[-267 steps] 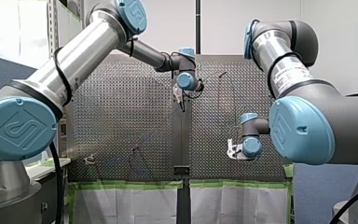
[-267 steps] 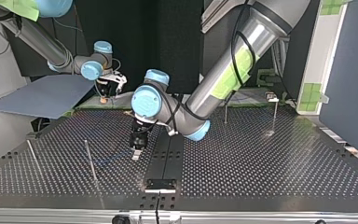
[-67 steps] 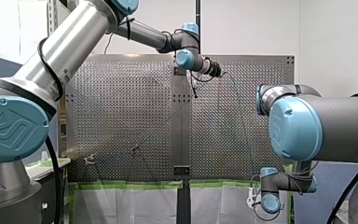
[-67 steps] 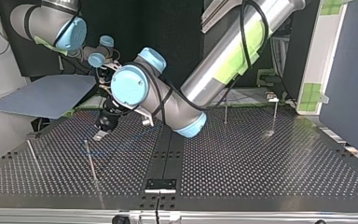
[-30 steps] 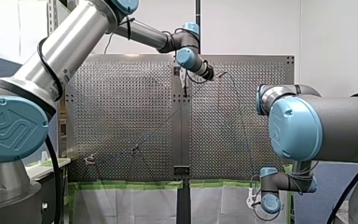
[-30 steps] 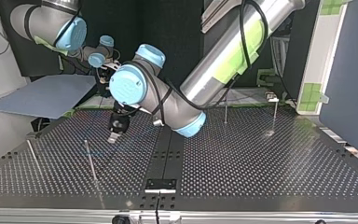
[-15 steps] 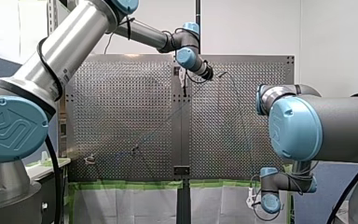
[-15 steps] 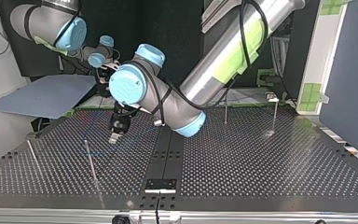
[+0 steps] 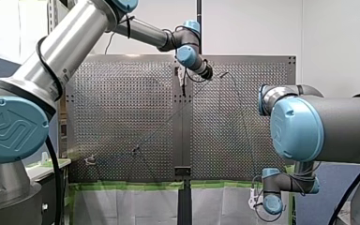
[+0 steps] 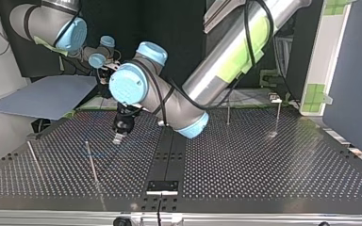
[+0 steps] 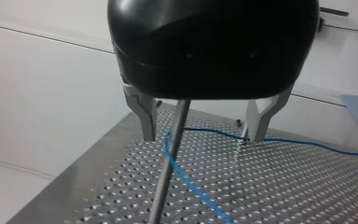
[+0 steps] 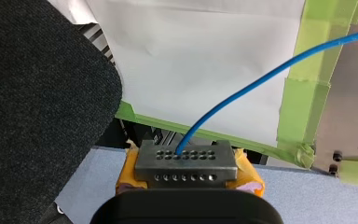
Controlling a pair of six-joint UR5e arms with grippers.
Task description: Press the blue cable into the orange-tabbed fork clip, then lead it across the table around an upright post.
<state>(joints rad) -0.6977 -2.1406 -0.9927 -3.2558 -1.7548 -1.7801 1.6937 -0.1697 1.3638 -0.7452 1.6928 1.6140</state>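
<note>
— While you look along both wrists, tell me: where is the blue cable (image 12: pixel 261 77)?

— It starts at my right gripper (image 12: pixel 186 163). The yellow pads (image 12: pixel 248 176) are pressed in on either side of a grey perforated plate, and the cable comes out at the top of that plate, so those fingers are clamped on it. From there it runs up and away over a white sheet (image 12: pixel 205 60) towards a strip of green tape (image 12: pixel 307 93).

— Where is that gripper in the room?

— In the front view it hangs low at the right, just off the table's lower edge.

— And your left?

— My left gripper (image 11: pixel 201 139) is black, and its two metal fingers (image 11: pixel 145 114) stand wide apart, gripping nothing. In its wrist view an upright post (image 11: pixel 165 186) rises through the gap between them and touches neither. The cable crosses that post just under my fingertips. One stretch runs along the perforated table (image 11: pixel 307 186) towards the camera, and another leads off past the far finger. I cannot tell whether it wraps around the post or only lies against it.

— Is the cable seated in the fork clip (image 9: pixel 90 160)?

— What I take for the clip is a small fitting at the front view's lower left, well apart from both grippers. It is too small for me to make out its tab or whether the cable sits in it.

— Where is the left arm overall?

— In the front view it reaches from the left to the upper middle of the table.
</note>
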